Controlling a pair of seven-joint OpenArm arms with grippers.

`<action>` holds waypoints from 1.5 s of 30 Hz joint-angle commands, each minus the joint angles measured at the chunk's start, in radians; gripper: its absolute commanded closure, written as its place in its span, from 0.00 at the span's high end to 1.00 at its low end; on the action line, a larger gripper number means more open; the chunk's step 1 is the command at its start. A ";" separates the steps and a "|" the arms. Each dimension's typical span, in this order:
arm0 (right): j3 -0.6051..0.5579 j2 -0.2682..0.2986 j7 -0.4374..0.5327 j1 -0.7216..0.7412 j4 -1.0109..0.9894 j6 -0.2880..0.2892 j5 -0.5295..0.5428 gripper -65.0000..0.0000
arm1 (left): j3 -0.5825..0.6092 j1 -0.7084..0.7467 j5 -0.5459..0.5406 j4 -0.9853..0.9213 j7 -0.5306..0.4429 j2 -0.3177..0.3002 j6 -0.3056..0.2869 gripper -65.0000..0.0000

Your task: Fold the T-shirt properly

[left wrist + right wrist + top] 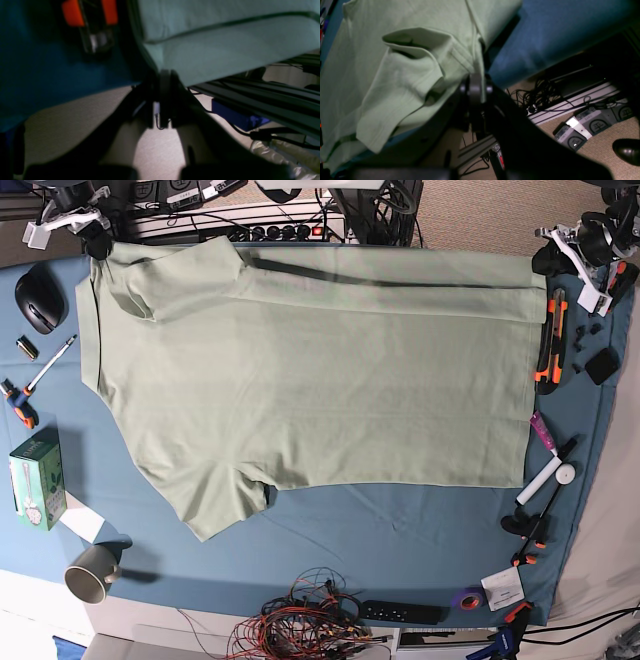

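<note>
Now T-shirt (320,370) flat on blue cloth (400,530), top edge folded over, both arms' fingers clamped on its far corners.

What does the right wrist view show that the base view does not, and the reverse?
Only the right wrist view: a close look at the right claw shut on the T-shirt at the table edge, with more of the foot pedals on the floor below. Only the base view: the whole shirt spread out, its far edge folded over, a mug, a green box, a computer mouse. Both: the right claw, the shirt and the blue cloth.
</note>
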 commanded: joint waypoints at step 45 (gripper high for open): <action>0.106 0.017 0.216 0.208 0.598 -0.026 -0.346 0.38 | -0.259 -0.154 -0.022 0.256 -0.068 -0.028 0.025 0.43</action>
